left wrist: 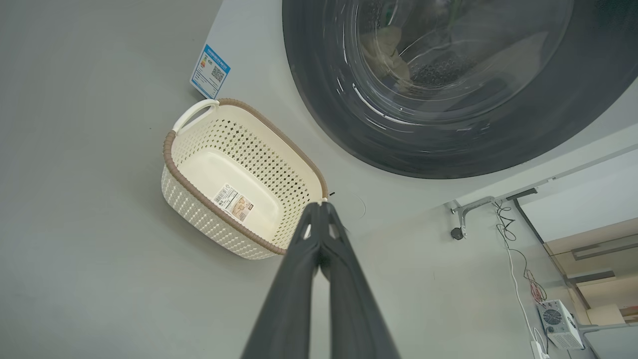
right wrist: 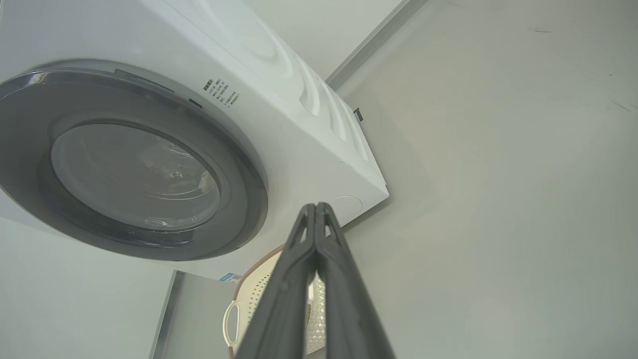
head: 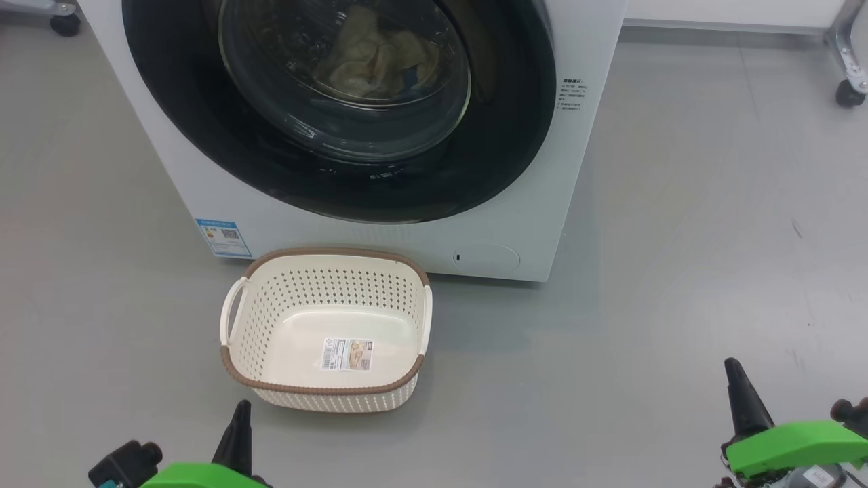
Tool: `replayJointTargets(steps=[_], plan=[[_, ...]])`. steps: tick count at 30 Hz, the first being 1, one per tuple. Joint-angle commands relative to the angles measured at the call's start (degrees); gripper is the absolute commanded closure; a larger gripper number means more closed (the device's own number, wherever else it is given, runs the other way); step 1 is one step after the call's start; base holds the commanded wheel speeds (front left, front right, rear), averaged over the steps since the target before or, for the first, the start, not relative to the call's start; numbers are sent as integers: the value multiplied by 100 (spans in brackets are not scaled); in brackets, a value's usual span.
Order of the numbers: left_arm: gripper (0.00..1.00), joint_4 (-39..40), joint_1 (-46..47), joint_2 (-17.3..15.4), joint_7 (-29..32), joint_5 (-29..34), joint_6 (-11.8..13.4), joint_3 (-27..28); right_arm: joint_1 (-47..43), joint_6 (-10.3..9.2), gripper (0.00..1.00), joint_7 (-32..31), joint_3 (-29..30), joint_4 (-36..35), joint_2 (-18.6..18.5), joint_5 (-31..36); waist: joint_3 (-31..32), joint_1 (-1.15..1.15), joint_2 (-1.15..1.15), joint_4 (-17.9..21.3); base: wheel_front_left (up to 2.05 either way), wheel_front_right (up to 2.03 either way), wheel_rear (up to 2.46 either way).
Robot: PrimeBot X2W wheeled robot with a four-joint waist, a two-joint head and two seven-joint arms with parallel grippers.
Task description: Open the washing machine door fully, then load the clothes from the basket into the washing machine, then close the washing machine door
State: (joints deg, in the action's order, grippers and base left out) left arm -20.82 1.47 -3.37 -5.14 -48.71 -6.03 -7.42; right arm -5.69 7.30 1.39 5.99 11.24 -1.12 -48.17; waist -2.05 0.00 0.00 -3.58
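Door position governs the next move. The washing machine door (head: 346,88) lies flush against the front of the washing machine (head: 536,203), directly ahead of and above both tools. The clothes (head: 380,57) show through its glass bowl, heaped inside the drum. The basket (head: 325,256) stands on the floor (head: 678,285) just in front of the machine, near its lower left corner and close to the blue sticker (head: 222,237). It holds nothing; only its label sticker (head: 347,354) shows on the bottom. Its long axis runs across the robot, one white handle to each side.

Tool state:
- The left tool (left wrist: 319,205) has its fingers pressed together along their length and grips nothing. It points toward the near right corner of the basket and is clear of it.
- The right tool (right wrist: 316,205) is likewise pinched together and carries nothing. It points past the lower right corner of the machine.

The left tool is the nearer one to the basket. Both tools are well apart from the door. Judged from this layout, loading and closing look complete, and what is left is to confirm that the door is latched; the latch itself cannot be made out.

The floor is smooth, grey and level. A castor (head: 850,93) of a frame stands at the far right. The left wrist view also shows cables and a small fan-fronted box (left wrist: 558,324) on the floor, beyond the machine.
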Motion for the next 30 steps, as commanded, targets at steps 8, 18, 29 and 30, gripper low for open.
replayJointTargets(steps=[8,18,29,30], plan=[[100,270,296,-34,164,-692,-33,318,407,10,100,-118,-44,-100,-163,-712,26,0,0,50,0,0,0],[100,342,326,-30,328,-1348,-53,493,542,12,100,-220,-46,-35,-179,-1377,55,0,0,104,0,0,0],[100,414,356,-26,493,-2003,-73,669,678,13,100,-325,-47,31,-194,-2041,83,0,0,158,0,0,0],[100,421,359,-25,510,-2068,-75,687,692,13,100,-335,-46,38,-196,-2108,86,0,0,164,0,0,0]])
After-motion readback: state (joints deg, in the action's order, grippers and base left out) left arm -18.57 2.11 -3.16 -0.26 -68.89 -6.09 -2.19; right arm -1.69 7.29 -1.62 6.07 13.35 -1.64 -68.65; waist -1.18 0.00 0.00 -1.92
